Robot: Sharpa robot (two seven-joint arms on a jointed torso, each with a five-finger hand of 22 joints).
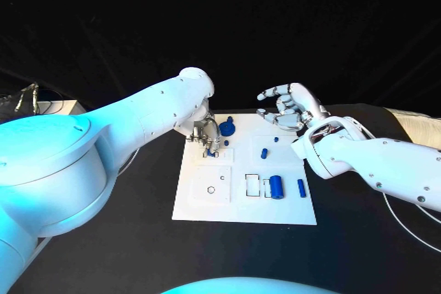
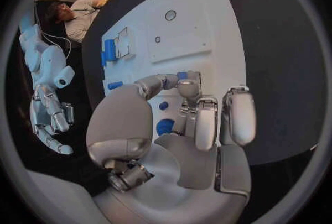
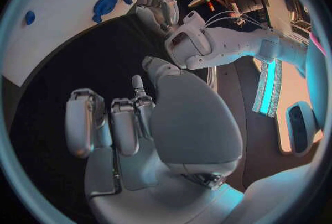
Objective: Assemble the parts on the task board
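The white task board [image 1: 207, 205] lies mid-table. My left hand [image 1: 209, 136] reaches down over its back left part and pinches a small blue part [image 1: 212, 154] [image 2: 182, 76] between thumb and fingertip, a little above the board's surface. My right hand [image 1: 289, 109] [image 3: 138, 124] hovers above the table behind the board's back right corner, fingers loosely bent and apart, holding nothing. On the board lie a round blue piece [image 1: 227, 128] [image 2: 165, 126], a small blue peg [image 1: 264, 153], a thick blue cylinder [image 1: 274, 187] [image 2: 109, 50] and a slim blue pin [image 1: 301, 188].
The board carries a raised white panel with small holes [image 1: 211, 187] at its front left and rectangular slots [image 1: 252, 184] beside the cylinder. Black table [image 1: 368, 243] surrounds the board. A pale box [image 1: 55, 106] sits at the far left edge.
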